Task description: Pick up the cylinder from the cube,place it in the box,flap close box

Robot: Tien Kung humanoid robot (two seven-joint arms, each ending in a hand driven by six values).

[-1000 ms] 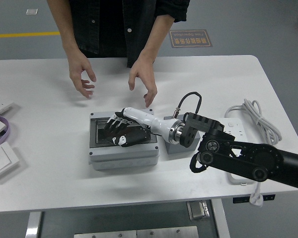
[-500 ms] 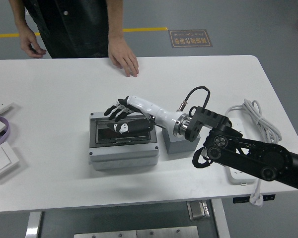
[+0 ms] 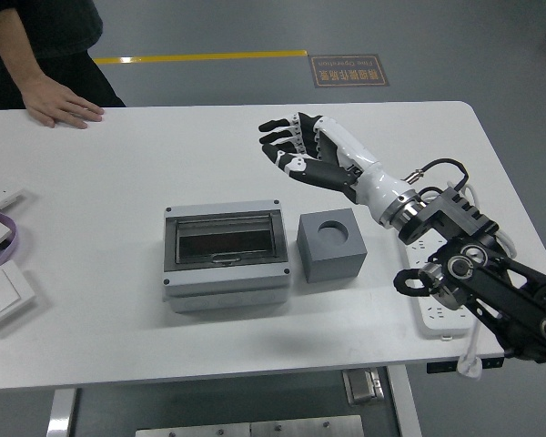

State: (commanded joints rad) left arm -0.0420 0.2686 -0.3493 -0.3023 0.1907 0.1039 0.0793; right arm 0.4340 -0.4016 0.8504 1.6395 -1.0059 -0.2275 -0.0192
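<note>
From the head view, the right hand (image 3: 296, 150) is up over the white table (image 3: 118, 164), fingers spread and holding nothing. The gray box (image 3: 225, 258) sits with its dark see-through flap down. Just beside it is the gray cube (image 3: 331, 248), with an empty round hole on top. The cylinder cannot be made out; the dark flap hides the inside. A person's hand (image 3: 62, 107) rests flat on the far edge, the body cut off. A white power strip (image 3: 437, 309) is partly hidden behind the arm.

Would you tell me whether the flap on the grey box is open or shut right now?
Shut. The dark flap lies flat within the box's grey frame, level with its top, and the right hand is raised away from it, fingers spread and empty.
</note>
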